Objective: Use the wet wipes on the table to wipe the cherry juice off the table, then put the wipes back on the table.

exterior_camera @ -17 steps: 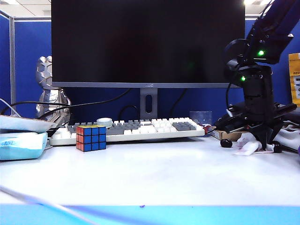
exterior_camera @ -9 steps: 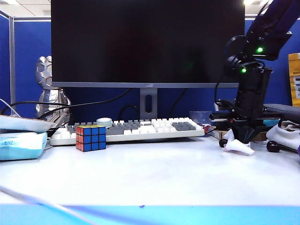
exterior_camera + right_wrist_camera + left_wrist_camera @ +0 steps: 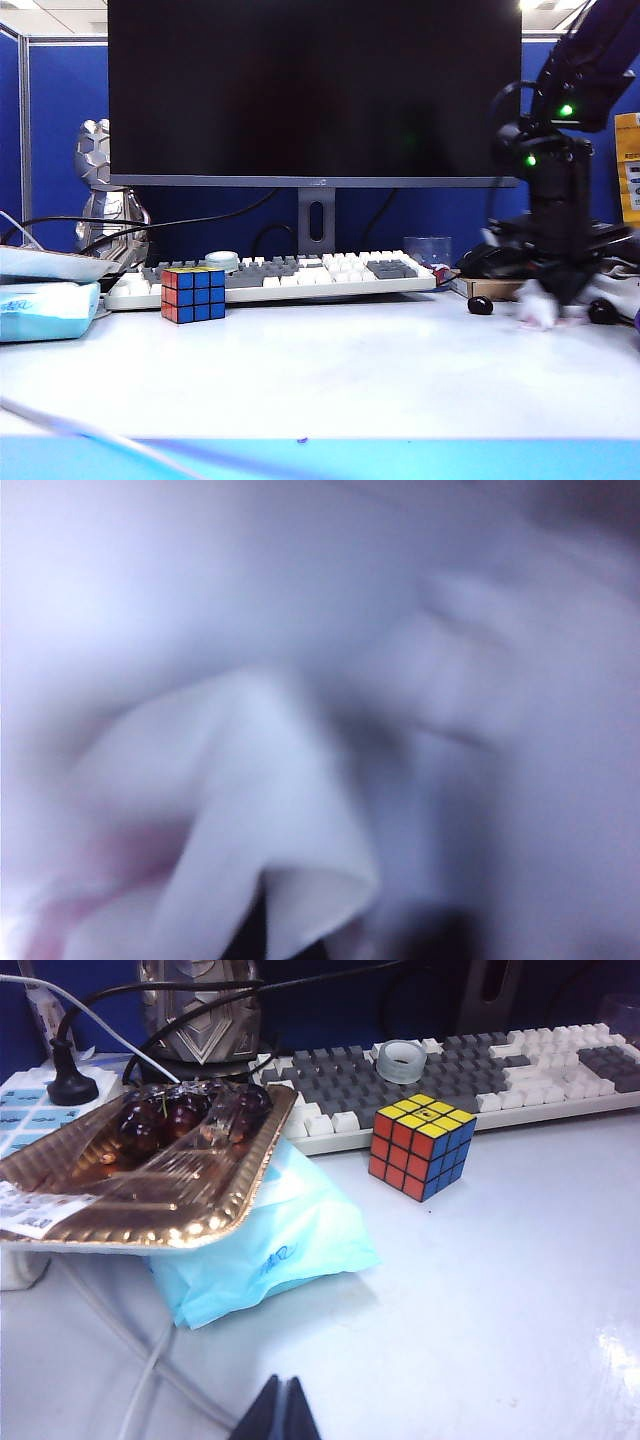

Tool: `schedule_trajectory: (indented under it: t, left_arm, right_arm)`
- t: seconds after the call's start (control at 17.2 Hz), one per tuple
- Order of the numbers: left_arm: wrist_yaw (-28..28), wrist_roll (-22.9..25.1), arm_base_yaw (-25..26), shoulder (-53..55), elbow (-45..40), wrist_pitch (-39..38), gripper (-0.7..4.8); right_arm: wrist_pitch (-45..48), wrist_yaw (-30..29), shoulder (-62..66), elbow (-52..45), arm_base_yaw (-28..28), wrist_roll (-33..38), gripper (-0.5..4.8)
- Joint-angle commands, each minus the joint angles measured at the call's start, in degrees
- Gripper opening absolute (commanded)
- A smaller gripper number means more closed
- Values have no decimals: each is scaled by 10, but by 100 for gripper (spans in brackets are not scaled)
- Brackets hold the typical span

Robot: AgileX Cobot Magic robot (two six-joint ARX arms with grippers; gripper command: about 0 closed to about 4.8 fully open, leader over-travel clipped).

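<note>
A: Exterior view first: where is the right gripper (image 3: 545,300)?

B: Low on the table (image 3: 330,370), just right of the keyboard (image 3: 290,275), jaws clamped on the wet wipes (image 3: 538,312), which are pressed to the surface. The right wrist view is badly blurred, but white cloth with a pink stain (image 3: 250,830) fills it.

A: And the cherry juice?

B: It shows as the pink stain on the wipe. Two dark cherries (image 3: 481,305) sit on either side of the wipe.

A: Risks?

B: I'd judge a wide sweep could knock a cherry rolling, or smear juice further if the stained side leads. The thin sheet might also slip from the pinch.

A: Left gripper (image 3: 279,1412)?

B: Parked left of the keyboard, fingers together, holding nothing.

A: Containers?

B: A gold foil tray (image 3: 150,1210) left of the keyboard holds dark cherries (image 3: 185,1115) under clear film and rests on the pale blue tissue pack (image 3: 270,1245). A Rubik's cube (image 3: 420,1145) stands just in front of the keyboard.
</note>
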Motion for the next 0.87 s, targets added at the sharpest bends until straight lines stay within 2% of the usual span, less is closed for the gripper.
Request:
schedule_trajectory:
  t: [0.06,0.23,0.58,0.7,0.87]
  left_arm:
    - [3,-2,1,-2,0,-6,-2]
    - [3,-2,1,-2,0,-6,-2]
    - [3,-2,1,-2,0,-6,-2]
    - [3,-2,1,-2,0,-6,-2]
    - [3,-2,1,-2,0,-6,-2]
  right_arm:
    - [-30,-96,1,-1,26,-24,-6]
    - [-100,-170,1,-1,64,-49,-6]
    - [-207,-202,1,-1,155,-87,-5]
    - [-219,-203,1,-1,177,-89,-6]
    - [-211,-265,1,-1,221,-89,-5]
